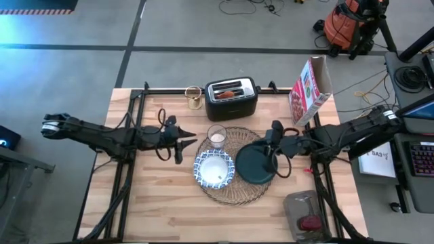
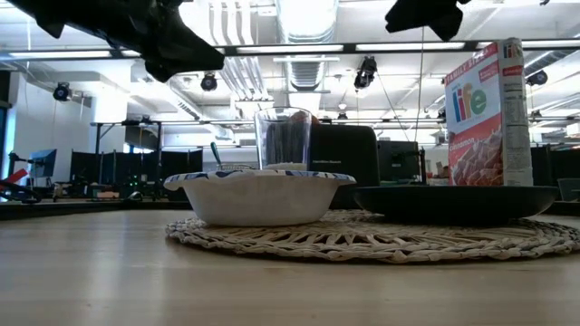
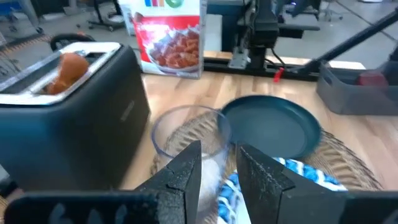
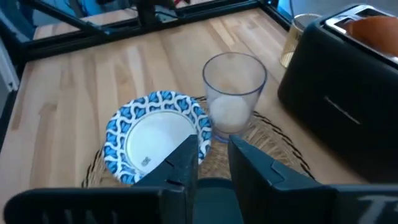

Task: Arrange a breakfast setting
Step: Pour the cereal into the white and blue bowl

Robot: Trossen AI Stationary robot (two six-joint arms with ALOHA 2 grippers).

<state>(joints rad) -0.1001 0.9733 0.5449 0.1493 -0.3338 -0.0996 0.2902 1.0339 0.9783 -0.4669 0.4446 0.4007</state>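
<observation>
A round woven straw placemat (image 1: 234, 186) lies mid-table. On it rest a blue-and-white bowl (image 1: 214, 169), a small clear glass (image 1: 217, 135) and a dark teal plate (image 1: 252, 169). A brown pastry (image 1: 229, 93) sticks up out of a black toaster (image 1: 231, 102) at the far edge. My left gripper (image 1: 183, 146) hovers left of the glass and bowl with its fingers a little apart and empty (image 3: 219, 155). My right gripper (image 1: 270, 144) hovers above the plate's far right part, also a little open and empty (image 4: 213, 146). The low view shows both grippers well above the table.
A cereal box (image 1: 310, 91) stands at the far right, and a small gold-coloured cup (image 1: 194, 97) stands left of the toaster. A grey tray (image 1: 308, 215) with a red object lies at the near right corner. Bare wood shows along the near edge.
</observation>
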